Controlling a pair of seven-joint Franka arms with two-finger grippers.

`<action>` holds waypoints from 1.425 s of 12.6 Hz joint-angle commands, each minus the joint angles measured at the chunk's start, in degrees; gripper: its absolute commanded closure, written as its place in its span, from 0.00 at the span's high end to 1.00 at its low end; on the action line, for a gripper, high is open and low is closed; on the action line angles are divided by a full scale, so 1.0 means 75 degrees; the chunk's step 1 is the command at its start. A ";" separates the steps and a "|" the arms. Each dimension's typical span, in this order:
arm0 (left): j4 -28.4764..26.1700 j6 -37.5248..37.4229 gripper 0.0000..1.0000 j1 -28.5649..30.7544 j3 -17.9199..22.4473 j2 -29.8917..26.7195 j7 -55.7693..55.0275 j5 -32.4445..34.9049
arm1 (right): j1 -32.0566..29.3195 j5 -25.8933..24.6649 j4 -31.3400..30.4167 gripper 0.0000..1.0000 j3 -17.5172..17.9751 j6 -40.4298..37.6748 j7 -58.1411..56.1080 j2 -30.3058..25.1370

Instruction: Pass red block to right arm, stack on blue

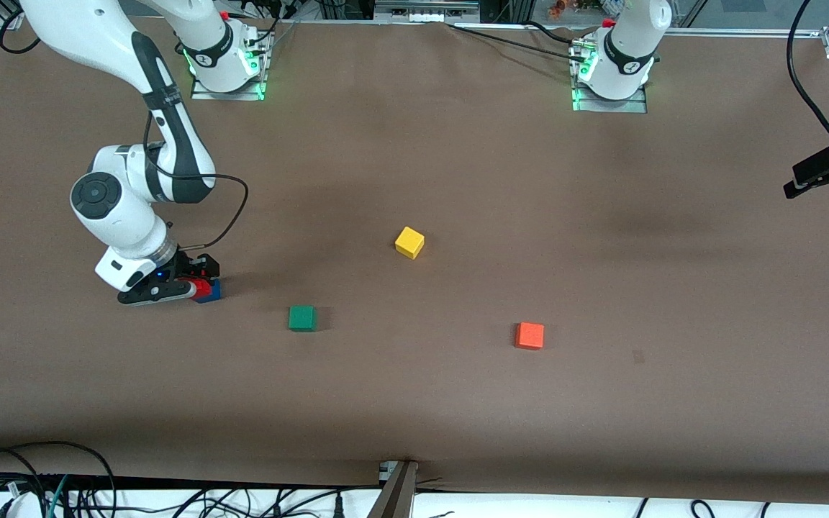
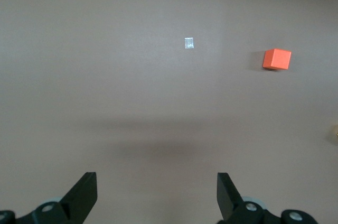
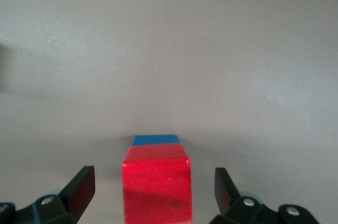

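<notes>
The red block [image 1: 202,288] [image 3: 157,187] sits on top of the blue cube [image 1: 213,292], of which only a thin strip [image 3: 155,140] shows in the right wrist view. Both are near the right arm's end of the table. My right gripper [image 1: 195,285] [image 3: 154,182] is down at the stack and open, its fingers either side of the red block with a gap on each side. My left gripper [image 2: 156,184] is open and holds nothing, high over bare table. It shows in the front view.
A green cube [image 1: 302,318] lies beside the stack, toward the middle. A yellow cube [image 1: 409,242] lies mid-table. An orange cube [image 1: 529,335] [image 2: 277,58] lies toward the left arm's end. My left gripper [image 1: 828,169] juts in at that end's edge.
</notes>
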 commanded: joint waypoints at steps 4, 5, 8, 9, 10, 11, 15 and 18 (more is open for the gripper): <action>0.0214 0.0134 1.00 0.0010 -0.0062 0.0158 0.0024 0.0350 | -0.0040 -0.0057 0.2626 1.00 -0.0190 -0.4345 -0.0126 -0.0426; 0.0213 0.0134 1.00 0.0010 -0.0063 0.0158 0.0035 0.0362 | -0.0064 -0.0057 0.3142 1.00 -0.0261 -0.5119 -0.0255 -0.0427; 0.0178 0.0123 1.00 0.0022 -0.0063 0.0158 0.0199 0.0350 | -0.0134 -0.0057 0.3954 1.00 -0.0320 -0.6437 -0.0268 -0.0427; 0.0178 0.0122 1.00 0.0022 -0.0063 0.0158 0.0199 0.0350 | -0.0134 -0.0057 0.4118 1.00 -0.0332 -0.6718 -0.0268 -0.0427; 0.0178 0.0122 1.00 0.0022 -0.0063 0.0158 0.0199 0.0362 | -0.0134 0.0013 0.4386 1.00 -0.0332 -0.6849 -0.0268 -0.0427; 0.0178 0.0122 1.00 0.0010 -0.0063 0.0146 0.0199 0.0362 | -0.0157 0.0048 0.4552 1.00 -0.0332 -0.6873 -0.0268 -0.0427; 0.0190 0.0134 1.00 -0.0002 -0.0086 0.0146 0.0469 0.0362 | -0.0181 0.0037 0.4705 1.00 -0.0379 -0.7528 -0.0221 -0.0695; 0.0190 0.0122 1.00 -0.0002 -0.0086 0.0146 0.0469 0.0362 | -0.0565 0.0013 0.4473 1.00 -0.0112 -0.7972 -0.0209 -0.1443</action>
